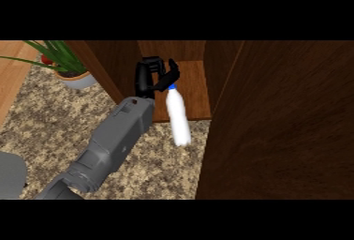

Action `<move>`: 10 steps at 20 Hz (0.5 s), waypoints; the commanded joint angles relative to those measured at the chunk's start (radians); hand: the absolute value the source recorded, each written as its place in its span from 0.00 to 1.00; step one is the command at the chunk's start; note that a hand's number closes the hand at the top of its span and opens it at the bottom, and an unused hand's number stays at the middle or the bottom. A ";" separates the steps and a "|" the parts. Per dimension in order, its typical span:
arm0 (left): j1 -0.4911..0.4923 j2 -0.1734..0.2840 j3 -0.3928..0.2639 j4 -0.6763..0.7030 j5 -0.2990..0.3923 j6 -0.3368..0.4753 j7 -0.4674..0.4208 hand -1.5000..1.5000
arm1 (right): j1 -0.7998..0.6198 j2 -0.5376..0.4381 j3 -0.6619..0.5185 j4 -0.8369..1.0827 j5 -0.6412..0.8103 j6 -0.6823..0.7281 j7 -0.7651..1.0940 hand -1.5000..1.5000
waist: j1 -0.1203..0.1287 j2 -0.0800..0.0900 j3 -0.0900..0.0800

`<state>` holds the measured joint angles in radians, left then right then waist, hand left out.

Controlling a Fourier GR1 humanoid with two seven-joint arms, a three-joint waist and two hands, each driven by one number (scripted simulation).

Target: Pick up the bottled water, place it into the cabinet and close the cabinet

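From the head view, a grey forearm runs up from the lower left edge to a black hand (153, 75) held at the mouth of the open cabinet (190, 89). By its place at the view's left this reads as the left hand. Its fingers (172, 70) curl over and pinch the blue cap end of the bottled water (178, 117). The bottle hangs just below the fingertips, its long axis nearly vertical in the view, cap toward the fingers and into the cabinet, base pointing down over the speckled floor (41, 122). Its upper half lies over the wooden shelf, its lower half past the shelf's front edge. The open cabinet door (276, 126) stands right of the fingers; a potted plant (66, 63) is left of them.
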<state>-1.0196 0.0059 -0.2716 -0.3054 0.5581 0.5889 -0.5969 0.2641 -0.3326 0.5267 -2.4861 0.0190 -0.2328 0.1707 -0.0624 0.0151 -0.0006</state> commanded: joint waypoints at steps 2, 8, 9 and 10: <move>-0.078 -0.006 0.009 0.110 -0.025 0.058 -0.031 1.00 | -0.002 0.021 0.024 -0.030 0.009 -0.005 0.009 0.00 | -0.003 0.004 0.000; -0.135 0.027 0.013 0.172 -0.042 -0.015 0.007 0.00 | 0.050 -0.020 -0.047 -0.065 -0.067 0.046 -0.016 0.00 | -0.009 0.006 0.001; -0.164 0.028 0.022 0.179 -0.037 0.023 0.014 0.00 | 0.036 -0.029 -0.063 -0.092 -0.080 0.058 -0.011 0.00 | -0.021 0.011 0.000; -0.109 -0.005 0.030 0.179 -0.030 0.015 -0.042 0.00 | 0.025 -0.019 -0.049 -0.084 -0.069 0.052 0.011 0.00 | -0.019 0.013 -0.001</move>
<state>-1.1205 0.0115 -0.2605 -0.1594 0.5240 0.6084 -0.6171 0.2767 -0.3429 0.4878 -2.4835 0.0035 -0.1921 0.1368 -0.0748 0.0226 -0.0005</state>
